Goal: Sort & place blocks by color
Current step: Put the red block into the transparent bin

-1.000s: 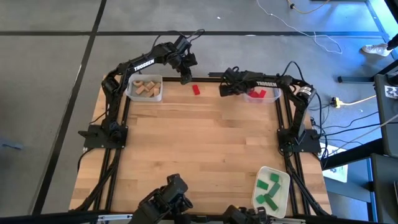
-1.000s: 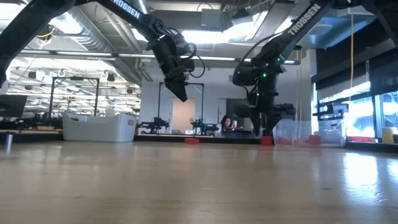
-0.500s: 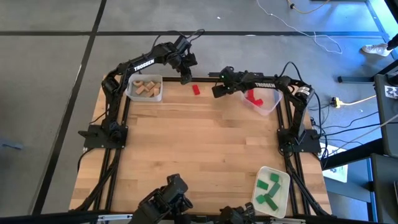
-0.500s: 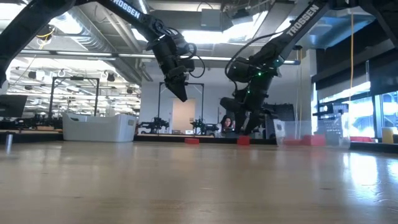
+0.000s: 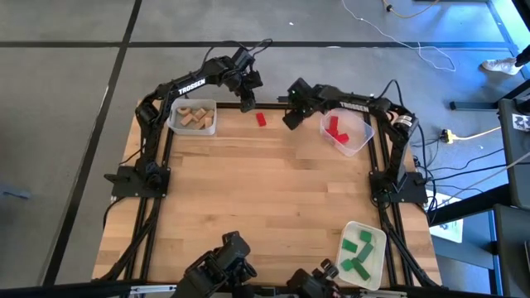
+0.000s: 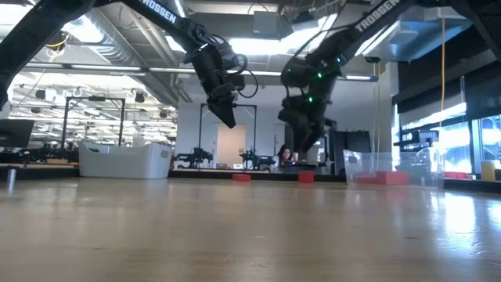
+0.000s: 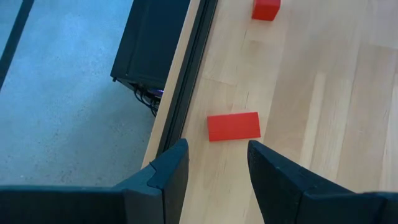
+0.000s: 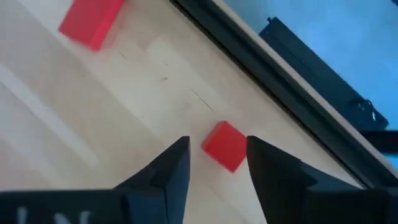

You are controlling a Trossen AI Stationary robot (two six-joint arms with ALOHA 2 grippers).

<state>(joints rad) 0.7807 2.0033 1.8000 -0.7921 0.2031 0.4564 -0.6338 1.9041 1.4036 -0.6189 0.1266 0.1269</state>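
The desk [image 5: 273,190] is seen surfaced in pale, jointed wood planks with a smooth satin sheen; a matt red block [image 7: 233,126] is shown with flat painted faces; tan blocks [image 5: 194,117] appear as bare wood; the bin [image 5: 362,141] is made of clear glossy plastic; the pincer fingers [image 7: 163,180] look matt dark plastic.

Grey concrete floor [image 5: 66,124] with cables [image 5: 397,33]; bright ceiling lights [image 6: 258,47] beyond.

A wooden table [image 5: 273,190] carries a clear bin and an opaque one; a white tray [image 5: 379,237] sits near its corner.
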